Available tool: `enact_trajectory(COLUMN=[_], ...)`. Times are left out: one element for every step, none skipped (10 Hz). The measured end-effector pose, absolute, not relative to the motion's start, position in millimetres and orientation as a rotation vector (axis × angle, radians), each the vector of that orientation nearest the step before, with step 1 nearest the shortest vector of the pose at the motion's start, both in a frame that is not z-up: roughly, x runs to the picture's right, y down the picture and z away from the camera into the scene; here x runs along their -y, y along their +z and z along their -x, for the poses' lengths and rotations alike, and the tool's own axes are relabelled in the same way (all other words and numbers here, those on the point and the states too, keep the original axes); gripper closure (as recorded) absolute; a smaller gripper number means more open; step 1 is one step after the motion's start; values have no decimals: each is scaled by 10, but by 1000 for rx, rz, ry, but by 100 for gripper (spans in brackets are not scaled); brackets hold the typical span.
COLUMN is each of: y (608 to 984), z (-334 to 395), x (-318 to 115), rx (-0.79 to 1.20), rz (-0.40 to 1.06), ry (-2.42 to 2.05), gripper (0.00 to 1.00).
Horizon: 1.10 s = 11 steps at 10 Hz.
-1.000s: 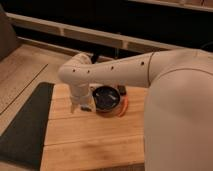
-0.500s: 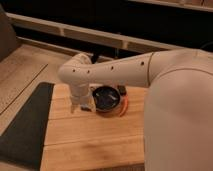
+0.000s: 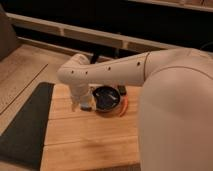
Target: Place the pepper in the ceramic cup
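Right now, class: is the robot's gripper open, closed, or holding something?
Gripper: open, holding nothing, well above the table beside the dark bowl; the pepper lies loose at the bowl's other side.

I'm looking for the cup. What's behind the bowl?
Behind the bowl sits a small dark thing. The arm covers the rest; no cup shows. The gripper hangs beside the bowl.

Surface: pale wooden table [image 3: 90, 145], planked.
Left edge: dark mat [image 3: 25, 125] lies alongside.
On planks: dark bowl [image 3: 106, 97]; pepper [image 3: 124, 106] just right of it.
Gripper [image 3: 82, 106]: well above the table, left of bowl, spread wide.
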State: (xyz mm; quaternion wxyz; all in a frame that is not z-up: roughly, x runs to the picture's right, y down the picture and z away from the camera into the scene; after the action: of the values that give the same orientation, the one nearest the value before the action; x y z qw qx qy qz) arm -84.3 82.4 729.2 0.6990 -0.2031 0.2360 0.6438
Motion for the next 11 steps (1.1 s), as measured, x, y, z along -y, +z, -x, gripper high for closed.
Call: enact_trajectory(y=[7372,7424,7437,7412,7408,7410,7411,7418,7450,7554,7616], z=[594,322,3,-274,-340,-279,-262,-269,-341,-652,-946], x=[-672,-516,-330,-182,-155,-155,-153,-160,-183,-264,-288], rx=[-535,-537,-517,-489,-485,-475,-472,-476,-497,-567,-614], rz=[369,291,211,153,140,147,148,147,143,134,121], ry=[1450,1479,1528,1577,1586,1582,1581,1579,1590,1640,1697], gripper=[35,35,35,35,35,35,35,35,35,35,35])
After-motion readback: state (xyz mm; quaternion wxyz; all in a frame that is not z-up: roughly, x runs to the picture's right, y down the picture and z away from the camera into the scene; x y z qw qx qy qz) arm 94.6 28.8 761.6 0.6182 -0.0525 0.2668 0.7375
